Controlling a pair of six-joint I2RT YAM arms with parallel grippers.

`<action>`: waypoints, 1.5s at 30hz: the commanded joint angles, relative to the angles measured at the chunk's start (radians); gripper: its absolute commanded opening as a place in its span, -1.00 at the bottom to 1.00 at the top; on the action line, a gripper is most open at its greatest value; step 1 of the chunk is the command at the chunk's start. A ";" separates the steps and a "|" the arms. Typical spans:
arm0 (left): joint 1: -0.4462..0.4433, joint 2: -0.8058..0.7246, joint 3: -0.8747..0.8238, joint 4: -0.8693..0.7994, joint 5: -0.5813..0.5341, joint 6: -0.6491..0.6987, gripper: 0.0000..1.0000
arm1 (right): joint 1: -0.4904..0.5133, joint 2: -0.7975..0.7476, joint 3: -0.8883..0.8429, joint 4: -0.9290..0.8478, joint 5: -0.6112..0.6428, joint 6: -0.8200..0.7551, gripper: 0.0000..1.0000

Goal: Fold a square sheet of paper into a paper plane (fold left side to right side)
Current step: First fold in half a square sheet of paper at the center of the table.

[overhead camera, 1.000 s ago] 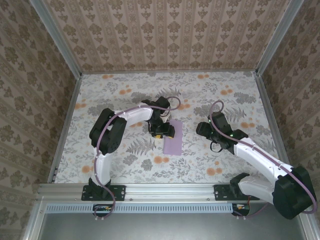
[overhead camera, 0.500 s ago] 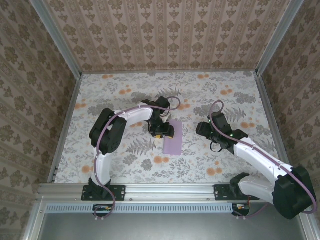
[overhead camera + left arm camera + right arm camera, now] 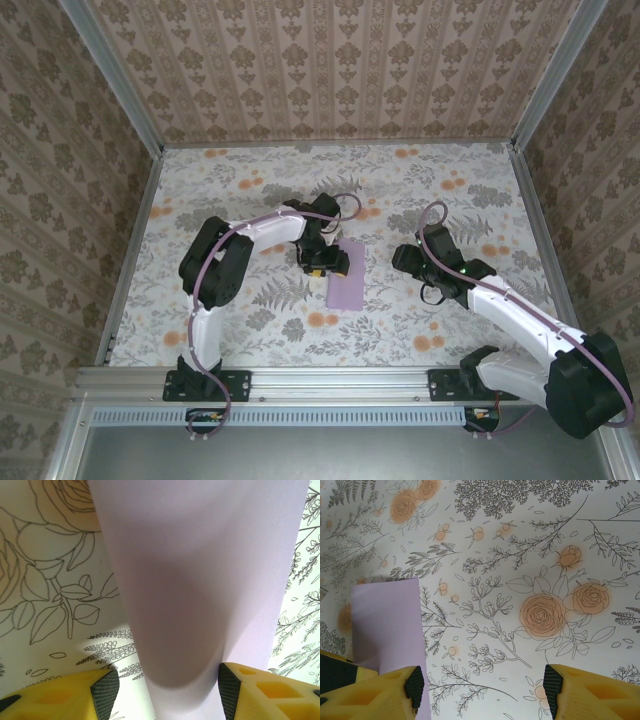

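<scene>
1. The paper is a pale lilac sheet lying flat as a tall narrow rectangle near mid-table on the flowery cloth. No pointy dart shape yet afaict.
2. The L gripper sits over the paper's 10 o'clock corner. In the left wrist view its fingers are apart w/ the sheet running between them. The 3 o'clock pad is over the paper, inside its edge. The 9 o'clock pad has a strip of cloth showing before the paper starts. So it's straddling, not clamped, imo.
3. The R gripper is at 3 o'clock from the paper, near but not touching. Its fingers are apart w/ nothing but cloth between them.
4. Handling guess: featherlight, thin and floppy, and it prob slides on the cloth if nudged. The shading in the left wrist view suggests it bows up a bit. Creases are permanent, so a sloppy pinch means a stray wrinkle.
5. Where to grab, imo: the long edge at 9 o'clock, close to a corner, w/ a shallow pinch. Meanwhile the other gripper pins the 3 o'clock side so the sheet doesn't skate while it swings over.
</scene>
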 commanded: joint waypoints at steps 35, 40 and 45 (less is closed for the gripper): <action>-0.047 0.121 -0.066 0.116 0.083 0.006 0.20 | -0.006 0.001 -0.018 -0.003 -0.013 0.007 0.35; -0.049 0.124 -0.064 0.113 0.082 0.008 0.21 | -0.006 0.011 -0.015 0.002 -0.020 0.007 0.35; -0.051 0.128 -0.054 0.103 0.080 0.014 0.21 | -0.006 0.018 -0.012 0.007 -0.025 0.006 0.35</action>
